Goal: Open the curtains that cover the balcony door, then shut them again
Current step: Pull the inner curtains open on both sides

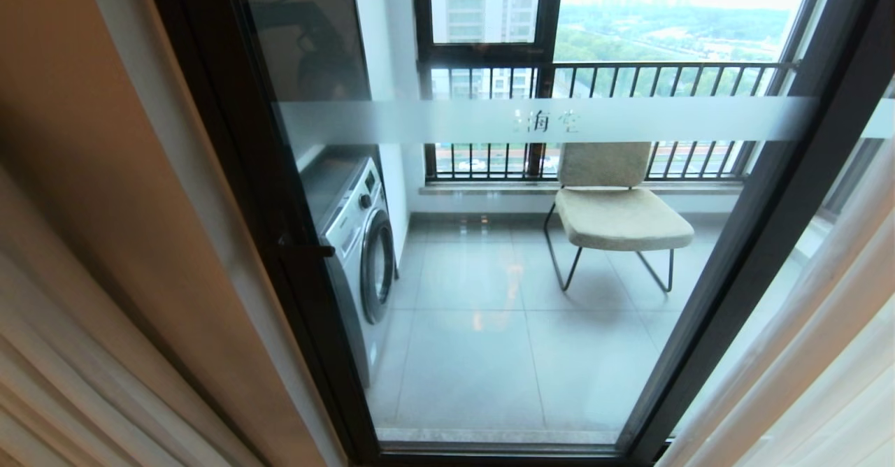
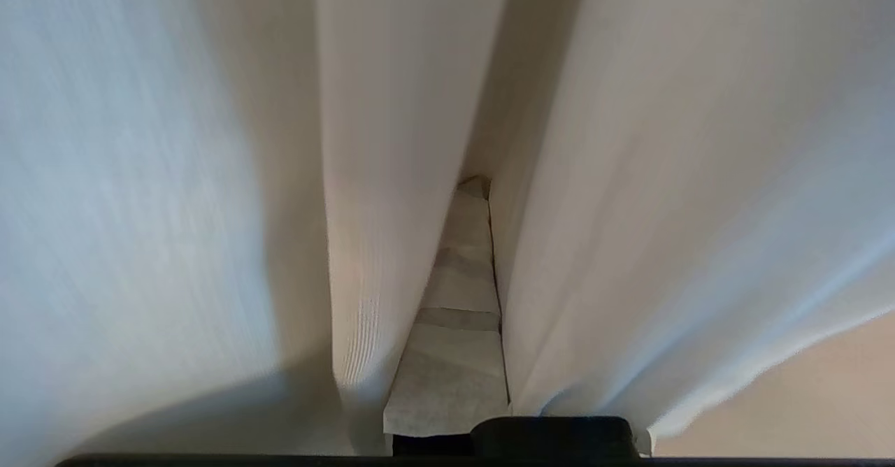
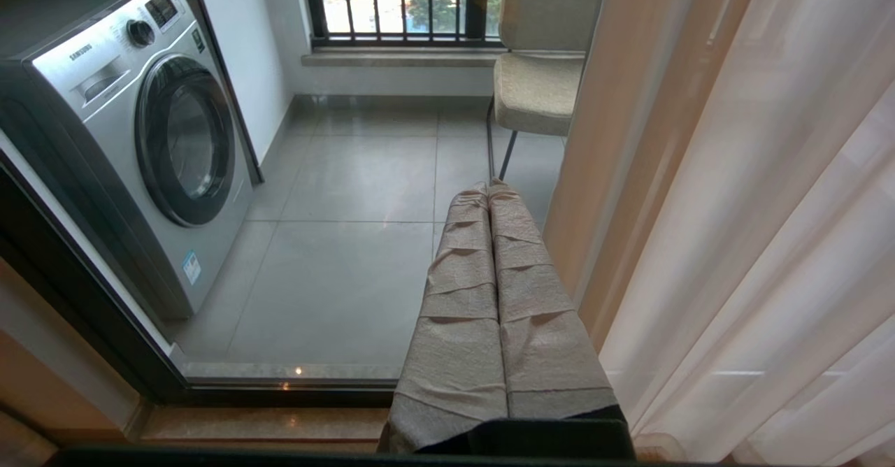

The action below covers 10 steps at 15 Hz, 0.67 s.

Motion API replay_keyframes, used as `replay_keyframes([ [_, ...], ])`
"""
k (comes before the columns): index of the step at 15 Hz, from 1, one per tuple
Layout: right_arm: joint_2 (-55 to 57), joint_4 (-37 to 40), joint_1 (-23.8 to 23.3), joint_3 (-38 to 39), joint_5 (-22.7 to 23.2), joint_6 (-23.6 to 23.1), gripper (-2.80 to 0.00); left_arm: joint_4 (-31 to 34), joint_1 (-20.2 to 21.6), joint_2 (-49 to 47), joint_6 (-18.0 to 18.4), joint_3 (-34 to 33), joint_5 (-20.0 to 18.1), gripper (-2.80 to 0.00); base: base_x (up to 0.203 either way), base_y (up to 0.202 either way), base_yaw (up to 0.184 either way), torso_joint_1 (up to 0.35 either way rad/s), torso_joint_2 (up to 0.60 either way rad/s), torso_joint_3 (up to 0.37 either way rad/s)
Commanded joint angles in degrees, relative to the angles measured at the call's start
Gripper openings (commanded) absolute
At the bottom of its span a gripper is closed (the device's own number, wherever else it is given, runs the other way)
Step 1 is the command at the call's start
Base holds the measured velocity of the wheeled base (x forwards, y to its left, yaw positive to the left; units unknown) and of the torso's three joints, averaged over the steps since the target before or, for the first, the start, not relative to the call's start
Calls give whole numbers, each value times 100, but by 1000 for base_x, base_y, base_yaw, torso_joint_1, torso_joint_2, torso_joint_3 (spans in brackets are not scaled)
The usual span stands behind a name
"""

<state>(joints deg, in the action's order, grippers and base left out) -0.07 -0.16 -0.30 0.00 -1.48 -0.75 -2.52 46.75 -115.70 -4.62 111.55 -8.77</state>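
Observation:
The balcony door (image 1: 769,208) shows uncovered: a glass panel in a dark frame, crossed by a frosted strip (image 1: 545,121). The curtains hang bunched at both sides, beige drape (image 1: 105,243) on the left and white sheer (image 1: 825,355) on the right. Neither gripper appears in the head view. My left gripper (image 2: 482,184) is shut and buried between pale curtain folds (image 2: 664,173); cloth drapes over one finger and presses against both sides. My right gripper (image 3: 489,186) is shut and holds nothing, pointing at the balcony floor, with the beige curtain (image 3: 629,138) and sheer (image 3: 769,243) right beside it.
Behind the glass stand a silver washing machine (image 1: 360,243) on the left and a beige chair (image 1: 615,208) by the railed window (image 1: 594,75). The door's dark bottom track (image 3: 280,390) and a stone sill (image 3: 245,421) lie below my right gripper.

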Motion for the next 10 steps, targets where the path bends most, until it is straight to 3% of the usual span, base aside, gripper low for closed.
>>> replay_keyframes([
  [1, 7, -2, 3, 0, -2, -4, -280, 41, 133, -391, -1, 165, -2, -280, 0, 0, 0, 0, 0, 0],
  [10, 7, -2, -3, 0, -2, -4, -280, -20, 300, -663, -4, 244, 2, -280, 0, 0, 0, 0, 0, 0],
])
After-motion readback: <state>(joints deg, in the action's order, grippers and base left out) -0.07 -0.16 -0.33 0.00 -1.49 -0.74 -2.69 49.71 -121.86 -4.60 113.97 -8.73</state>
